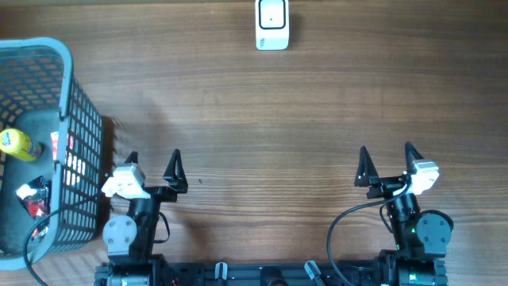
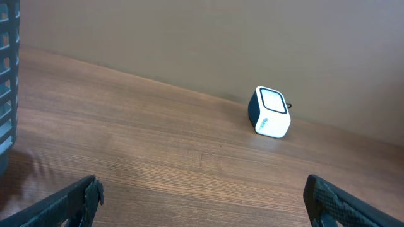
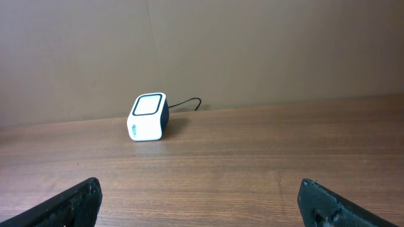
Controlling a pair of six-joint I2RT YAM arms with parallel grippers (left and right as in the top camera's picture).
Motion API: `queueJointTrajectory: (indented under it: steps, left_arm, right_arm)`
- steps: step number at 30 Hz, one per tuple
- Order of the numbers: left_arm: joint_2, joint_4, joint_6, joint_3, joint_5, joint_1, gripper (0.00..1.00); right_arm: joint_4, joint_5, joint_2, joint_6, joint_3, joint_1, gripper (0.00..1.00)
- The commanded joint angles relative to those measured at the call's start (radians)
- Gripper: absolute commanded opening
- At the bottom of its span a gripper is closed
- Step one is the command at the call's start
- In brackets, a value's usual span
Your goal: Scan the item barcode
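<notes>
**Both end effectors wide open and empty; scanner at far edge, items in basket**

Left end effector (image 1: 153, 156): fingers spread fully apart, nothing between them, nothing touched. It hung over bare worktop (image 1: 278, 119) at the near edge, tips pointing toward the far edge.

Right end effector (image 1: 386, 148): same condition, jaws wide apart, empty, no contact with any object. It sat at the near edge on the opposite side, well apart from the left one.

Barcode scanner (image 1: 272, 24): stood on the worktop at the far edge, roughly midway between the two arms and well apart from both. In both wrist views it appeared ahead of the open fingers, beyond a stretch of bare wood. It was a small white box with rounded corners, dark sides and a tilted window face outlined by a thin dark line. A dark cable ran from its back.

Basket (image 1: 67, 59): pale blue mesh, at the left edge of the worktop, its near corner just beside the left arm. Inside lay a yellow bottle (image 1: 16, 143) and, nearer the robot, a red-and-white packet (image 1: 32, 199). A barcode could not be made out on either.
</notes>
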Motion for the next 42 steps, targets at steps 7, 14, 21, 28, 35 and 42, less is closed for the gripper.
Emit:
queueJointTrajectory:
  steps: [7,14,21,28,35,42]
  left_arm:
    - [-0.007,-0.001,0.021,-0.006,0.001,-0.003,1.0]
    - [-0.007,-0.001,0.021,-0.006,-0.008,-0.003,1.0]
    - [-0.007,0.01,-0.005,-0.006,0.012,-0.003,1.0]
    - [0.115,-0.04,0.113,0.273,0.131,-0.003,1.0]
    - [0.776,-0.584,0.136,1.299,0.042,-0.003,1.0]
    - [1.01,-0.676,0.135,1.555,-0.482,0.171,1.0]
  right_arm:
    - [0.003,0.014,-0.008,0.013,-0.001,0.004,1.0]
    - [0.003,0.014,-0.008,0.013,-0.001,0.004,1.0]
    - [0.003,0.014,-0.008,0.013,-0.001,0.004,1.0]
    - [0.003,0.014,-0.008,0.013,-0.001,0.004,1.0]
    - [0.003,0.014,-0.008,0.013,-0.001,0.004,1.0]
    - [0.003,0.014,-0.008,0.013,-0.001,0.004,1.0]
